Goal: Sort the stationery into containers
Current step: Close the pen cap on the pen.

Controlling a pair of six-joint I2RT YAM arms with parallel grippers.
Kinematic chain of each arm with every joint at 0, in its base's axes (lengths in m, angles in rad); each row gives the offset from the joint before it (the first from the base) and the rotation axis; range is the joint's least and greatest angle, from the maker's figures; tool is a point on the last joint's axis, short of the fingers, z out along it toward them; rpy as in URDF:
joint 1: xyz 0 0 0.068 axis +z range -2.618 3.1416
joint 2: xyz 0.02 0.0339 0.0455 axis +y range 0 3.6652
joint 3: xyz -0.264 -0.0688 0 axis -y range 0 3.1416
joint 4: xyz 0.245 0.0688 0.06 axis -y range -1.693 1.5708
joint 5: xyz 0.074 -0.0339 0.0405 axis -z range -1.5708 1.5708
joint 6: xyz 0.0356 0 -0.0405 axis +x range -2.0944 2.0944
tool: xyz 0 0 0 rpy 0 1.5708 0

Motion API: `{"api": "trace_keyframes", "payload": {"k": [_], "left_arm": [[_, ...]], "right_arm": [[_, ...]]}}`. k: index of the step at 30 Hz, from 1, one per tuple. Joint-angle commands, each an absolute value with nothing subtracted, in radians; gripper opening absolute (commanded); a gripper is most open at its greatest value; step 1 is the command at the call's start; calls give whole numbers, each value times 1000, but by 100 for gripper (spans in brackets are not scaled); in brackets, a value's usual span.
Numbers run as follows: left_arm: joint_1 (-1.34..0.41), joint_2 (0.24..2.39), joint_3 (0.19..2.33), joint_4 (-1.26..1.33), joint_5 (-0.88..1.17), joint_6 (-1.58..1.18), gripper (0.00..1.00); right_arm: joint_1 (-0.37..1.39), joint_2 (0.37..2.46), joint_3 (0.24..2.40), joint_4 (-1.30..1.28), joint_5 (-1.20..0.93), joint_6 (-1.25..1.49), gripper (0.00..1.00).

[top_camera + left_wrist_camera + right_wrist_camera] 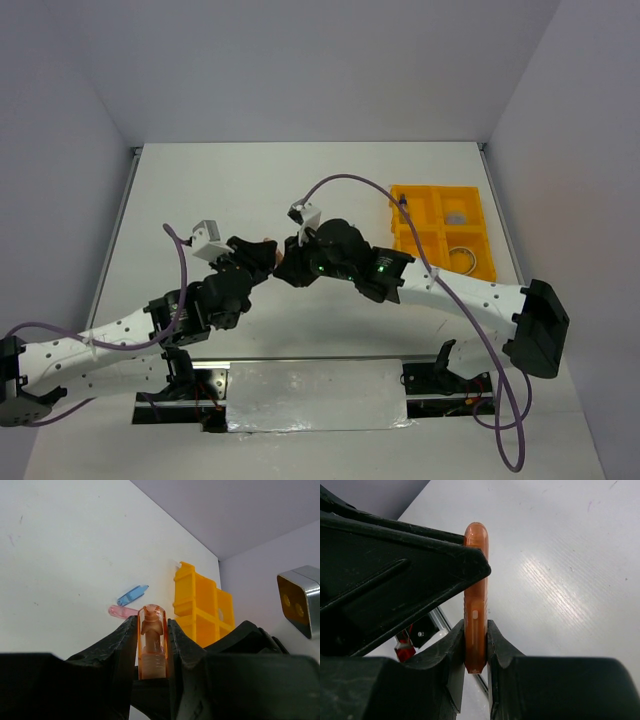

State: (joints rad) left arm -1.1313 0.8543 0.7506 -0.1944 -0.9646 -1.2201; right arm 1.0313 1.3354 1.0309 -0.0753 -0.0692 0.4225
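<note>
orange clip (151, 650): was seen as translucent orange, unpatterned.
blue clip (132, 595): was seen as translucent light blue.
pink clip (121, 612): was seen as translucent pale pink.
tray (192, 605): was recorded as plain yellow-orange.
bench (60, 555): was recorded as white, faintly flecked.
left hand (152, 626): was noted as black.
right hand (475, 630): was noted as black.
cables (345, 177): were noted as purple.

glossy translucent orange plastic clip (152, 640) — smooth yellow plastic tray (185, 587), sheeny white table (60, 555)
</note>
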Motion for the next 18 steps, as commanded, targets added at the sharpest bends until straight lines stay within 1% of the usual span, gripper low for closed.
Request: {"api": "trace_keyframes", "payload": {"k": [1,5,8,11,12,13,14,16,17,18], "left_arm": [[-1207,903,704,-310,-781,-1210,0],[-1233,920,698,-321,-788,-1227,0],[-1249,914,693,-321,-793,-1226,0],[-1252,879,713,-376,-821,-1218,0],[-1252,856,736,-393,-845,-1209,0],[-1252,844,753,-419,-862,-1203,0],[-1252,835,771,-467,-880,-1187,14],[-1252,818,830,-483,-923,-1137,30],[-1250,818,853,-500,-936,-1094,44],[-1250,819,906,-515,-949,-1082,53]], "right_arm": [[1003,1327,1216,328,-35,374,0],[1003,1359,1324,278,-66,338,0],[1003,1376,1359,243,-92,292,0],[1003,1336,1255,259,-144,265,0],[1002,1322,1161,276,-152,262,0],[1005,1309,1110,291,-161,265,0],[1003,1296,1065,325,-167,268,0],[1003,1261,948,350,-169,291,0],[1003,1240,919,368,-163,301,0],[1005,1229,866,373,-147,319,0]]}}
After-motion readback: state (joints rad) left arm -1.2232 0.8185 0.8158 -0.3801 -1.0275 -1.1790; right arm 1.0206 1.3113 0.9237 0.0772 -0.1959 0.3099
